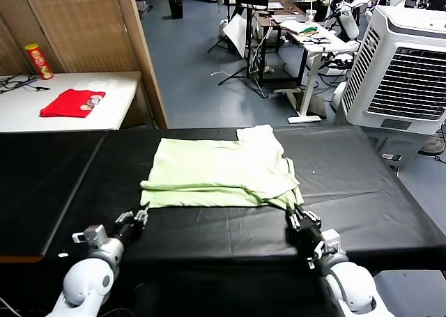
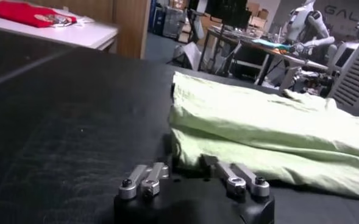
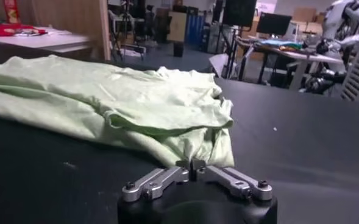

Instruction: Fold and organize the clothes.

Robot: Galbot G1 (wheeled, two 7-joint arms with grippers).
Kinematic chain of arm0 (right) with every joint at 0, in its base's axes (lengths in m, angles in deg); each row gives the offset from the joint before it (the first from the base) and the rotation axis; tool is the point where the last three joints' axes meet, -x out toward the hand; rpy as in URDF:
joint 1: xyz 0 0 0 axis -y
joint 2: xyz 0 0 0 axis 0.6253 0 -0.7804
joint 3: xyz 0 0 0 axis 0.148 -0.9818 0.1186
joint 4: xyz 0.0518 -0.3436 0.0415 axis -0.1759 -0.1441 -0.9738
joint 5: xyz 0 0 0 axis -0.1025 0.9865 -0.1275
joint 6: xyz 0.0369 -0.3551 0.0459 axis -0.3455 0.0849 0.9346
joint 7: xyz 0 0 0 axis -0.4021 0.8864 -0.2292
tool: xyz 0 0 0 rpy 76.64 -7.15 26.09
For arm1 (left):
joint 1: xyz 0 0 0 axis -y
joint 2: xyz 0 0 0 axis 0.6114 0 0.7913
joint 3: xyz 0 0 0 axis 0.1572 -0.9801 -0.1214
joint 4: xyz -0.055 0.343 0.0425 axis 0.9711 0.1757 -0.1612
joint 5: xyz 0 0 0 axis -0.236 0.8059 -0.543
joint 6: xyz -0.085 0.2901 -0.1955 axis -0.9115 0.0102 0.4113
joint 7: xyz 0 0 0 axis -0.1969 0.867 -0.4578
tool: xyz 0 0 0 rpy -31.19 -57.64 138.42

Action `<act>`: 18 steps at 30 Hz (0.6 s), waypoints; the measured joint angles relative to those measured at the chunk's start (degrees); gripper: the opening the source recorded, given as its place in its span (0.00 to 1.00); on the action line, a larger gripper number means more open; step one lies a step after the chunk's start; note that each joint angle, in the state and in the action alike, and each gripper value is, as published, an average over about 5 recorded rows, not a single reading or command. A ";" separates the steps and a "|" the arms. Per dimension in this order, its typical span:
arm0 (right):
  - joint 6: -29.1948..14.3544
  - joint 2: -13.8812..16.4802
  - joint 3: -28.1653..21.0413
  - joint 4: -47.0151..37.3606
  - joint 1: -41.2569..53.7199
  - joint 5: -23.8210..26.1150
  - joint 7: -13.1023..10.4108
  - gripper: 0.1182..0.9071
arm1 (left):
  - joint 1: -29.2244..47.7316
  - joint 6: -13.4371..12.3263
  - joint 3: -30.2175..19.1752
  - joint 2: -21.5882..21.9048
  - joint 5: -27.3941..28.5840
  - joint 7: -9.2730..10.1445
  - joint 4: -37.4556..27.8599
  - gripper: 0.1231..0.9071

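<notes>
A black-covered work table spans a cluttered workshop, with blue floor, desks and a white louvred cooler beyond its far right corner. From the head view, the pale green shirt lies folded in soft layers at the table's middle, a sleeve reaching toward the far edge. Bare black cloth stretches wide to left and right of it, and a narrower strip runs along the near edge. A white side table at far left carries a small red cloth and a red-and-yellow can. The left gripper sits at the shirt's near left corner; the right gripper sits at its near right corner.

The left wrist view shows the left gripper low over the matte, faintly scuffed cover, its metal fingers standing apart, tips just at the garment's rumpled lower fold; whether they pinch fabric cannot be told. The shirt rises in two stacked folds.

The right wrist view shows the right gripper with its fingers drawn together, tips meeting at the drooping near corner of the shirt and nipping its hem, a detail the head view does not resolve.
</notes>
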 joint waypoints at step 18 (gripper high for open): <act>6.25 -0.16 2.84 15.02 -16.33 -0.36 -5.68 0.00 | -14.64 2.80 2.11 6.52 5.78 2.13 14.91 0.01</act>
